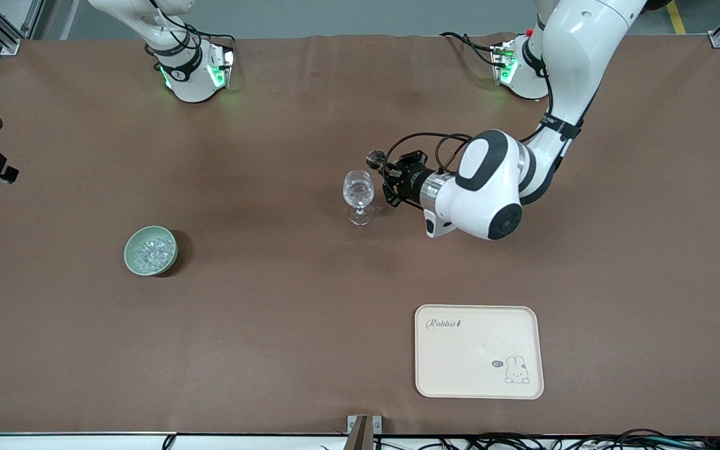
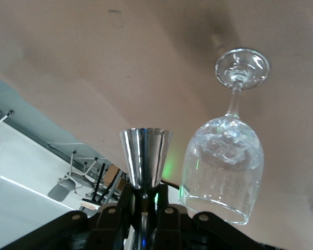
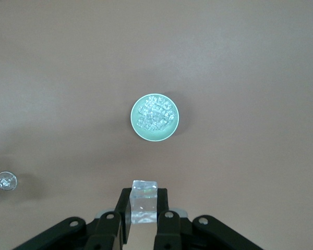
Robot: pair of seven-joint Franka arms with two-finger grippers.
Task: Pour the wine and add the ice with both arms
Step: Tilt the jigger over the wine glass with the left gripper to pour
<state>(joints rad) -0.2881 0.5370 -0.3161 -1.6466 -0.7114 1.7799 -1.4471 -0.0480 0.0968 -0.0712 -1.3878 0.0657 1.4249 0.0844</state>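
Starting from the camera end of the table (image 1: 310, 350): there's a cream tray (image 1: 479, 351) with a rabbit print sitting bare toward the left arm's end, nothing on it. Farther from the camera and toward the right arm's end is the pale green bowl (image 1: 150, 250), with a heap of the ice (image 1: 149, 252) in it. Farther again, about mid-table, the stemmed glass (image 1: 359, 196) stands upright on its foot, long axis vertical, mouth up, and in the left wrist view it looks like there are already clear chunks and maybe some clear liquid in it, though I can't swear to the liquid. Just beside the glass is the left end effector (image 1: 387, 177), lying roughly level and pointing at the glass, clamped on a shiny metal jigger (image 2: 144, 162) whose wide mouth faces away from the wrist; its long axis runs along the reach of the arm. The right end effector (image 3: 143, 221) is at the left edge of the front view; its wrist camera shows it hanging high over the bowl, pinching one clear ice cube (image 3: 143, 203) between its fingers. So my guess: the pour is about done or mid-way, some ice is in, and this cube hasn't made it to the glass yet.
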